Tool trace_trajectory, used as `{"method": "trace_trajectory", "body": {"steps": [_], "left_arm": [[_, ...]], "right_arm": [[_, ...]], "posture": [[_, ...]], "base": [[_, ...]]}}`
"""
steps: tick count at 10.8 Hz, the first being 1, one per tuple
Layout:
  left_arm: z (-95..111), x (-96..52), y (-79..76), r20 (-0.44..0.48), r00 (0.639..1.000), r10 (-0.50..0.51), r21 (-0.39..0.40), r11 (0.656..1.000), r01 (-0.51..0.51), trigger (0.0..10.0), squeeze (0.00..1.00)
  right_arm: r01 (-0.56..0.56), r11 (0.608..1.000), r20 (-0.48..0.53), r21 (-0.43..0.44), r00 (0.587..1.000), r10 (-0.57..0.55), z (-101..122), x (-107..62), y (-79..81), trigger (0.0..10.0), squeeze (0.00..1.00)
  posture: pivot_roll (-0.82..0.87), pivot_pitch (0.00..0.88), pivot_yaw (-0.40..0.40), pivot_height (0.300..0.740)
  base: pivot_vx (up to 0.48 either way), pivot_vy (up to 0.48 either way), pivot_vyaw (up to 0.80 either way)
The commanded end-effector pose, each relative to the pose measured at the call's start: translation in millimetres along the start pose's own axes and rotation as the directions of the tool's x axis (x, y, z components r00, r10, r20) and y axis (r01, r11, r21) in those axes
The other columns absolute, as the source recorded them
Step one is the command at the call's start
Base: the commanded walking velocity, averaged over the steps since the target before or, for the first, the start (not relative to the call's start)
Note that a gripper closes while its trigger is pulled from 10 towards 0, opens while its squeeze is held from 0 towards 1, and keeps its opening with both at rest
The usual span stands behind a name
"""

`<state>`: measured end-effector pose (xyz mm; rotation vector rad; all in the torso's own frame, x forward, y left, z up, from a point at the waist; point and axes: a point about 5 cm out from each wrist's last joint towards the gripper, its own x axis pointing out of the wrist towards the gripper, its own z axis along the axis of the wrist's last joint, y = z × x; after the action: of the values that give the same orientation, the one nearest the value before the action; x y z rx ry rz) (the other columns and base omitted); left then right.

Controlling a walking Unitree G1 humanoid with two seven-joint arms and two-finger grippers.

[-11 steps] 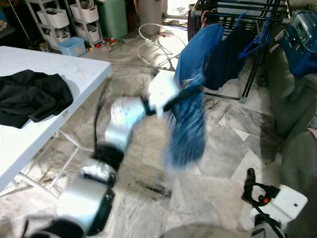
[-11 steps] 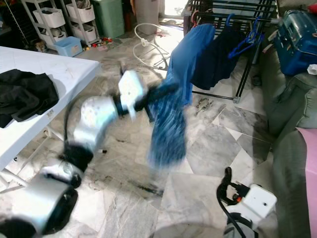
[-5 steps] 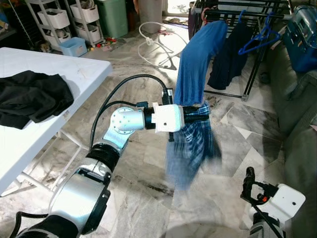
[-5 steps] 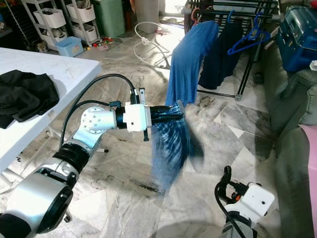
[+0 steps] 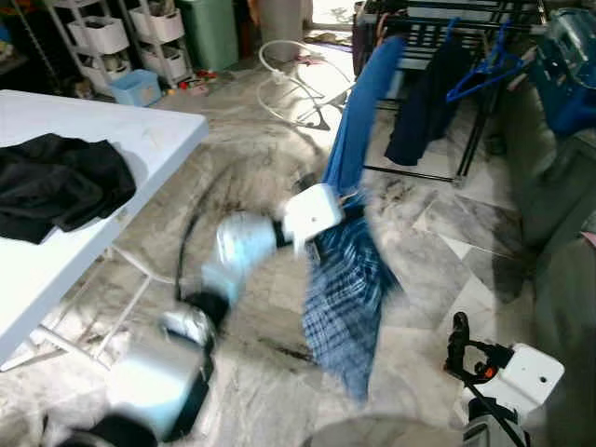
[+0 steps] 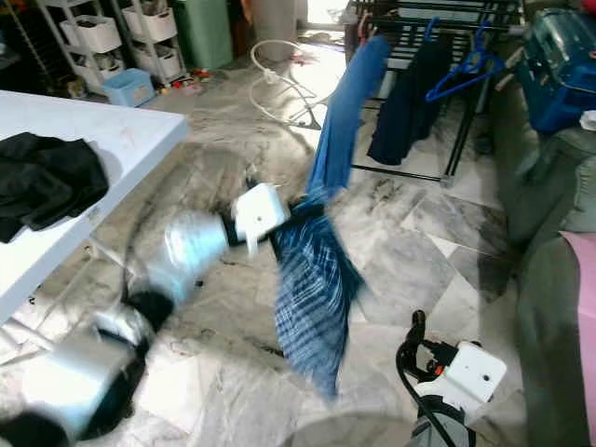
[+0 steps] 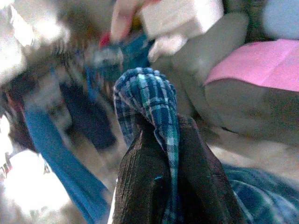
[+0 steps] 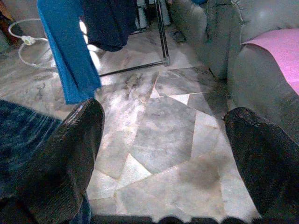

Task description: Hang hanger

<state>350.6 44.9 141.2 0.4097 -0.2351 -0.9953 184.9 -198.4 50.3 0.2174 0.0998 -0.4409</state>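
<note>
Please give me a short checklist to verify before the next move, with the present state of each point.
1. Left hand shut on the plaid cloth: ok.
2. Cloth clear of the floor: cannot tell, its hem hangs low.
3. Hanger visible inside the cloth: cannot tell.
4. Rack ahead of the robot: ok.
5. Right hand open and free: ok.
6. Head views sharp: not ok, the left arm is blurred.

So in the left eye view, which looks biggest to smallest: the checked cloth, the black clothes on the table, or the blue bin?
1. Checked cloth, though it hangs nearer the camera and is blurred.
2. Black clothes, close behind.
3. Blue bin, farthest away.
</note>
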Motion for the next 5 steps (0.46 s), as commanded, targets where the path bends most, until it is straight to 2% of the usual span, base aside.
{"method": "trace_trajectory", "body": {"steps": [1,2,3,4,5], "left_arm": [[-19,-7.2,-3.8,-0.074,0.992,0.097,-0.140,0.984,-0.107,10.0,0.00],[-37,-12.0,-16.5,-0.146,0.974,0.171,-0.276,0.939,-0.206,10.0,0.00],[-47,-15.3,-26.8,-0.191,0.964,0.184,-0.333,0.912,-0.240,10.0,0.00],[-55,-17.5,-41.0,-0.229,0.963,0.146,-0.336,0.916,-0.218,10.0,0.00],[-58,-17.7,-46.9,-0.247,0.960,0.131,-0.351,0.911,-0.215,10.0,0.00]], "right_arm": [[0.020,0.999,-0.019,0.027,1.000,-0.019,-4,-3.3,3.2,10.0,0.00],[0.019,1.000,-0.016,0.017,1.000,-0.019,-2,-2.7,-0.3,10.0,0.00],[0.015,1.000,-0.013,0.007,1.000,-0.015,1,-1.2,-1.5,10.0,0.00],[0.004,1.000,-0.005,-0.001,1.000,-0.004,4,2.2,-1.2,10.0,0.00],[-0.001,1.000,0.003,-0.007,1.000,0.001,7,5.2,0.6,10.0,0.00]], "posture": [[-0.08,0.058,0.008,0.740],[-0.09,0.047,-0.009,0.740],[-0.09,0.042,-0.018,0.740],[-0.09,0.034,-0.028,0.740],[-0.09,0.029,-0.029,0.740]], "base": [[0.000,0.000,0.00],[0.000,0.000,0.00],[0.000,0.000,0.00],[0.000,0.000,0.00],[0.000,0.000,0.00]]}}
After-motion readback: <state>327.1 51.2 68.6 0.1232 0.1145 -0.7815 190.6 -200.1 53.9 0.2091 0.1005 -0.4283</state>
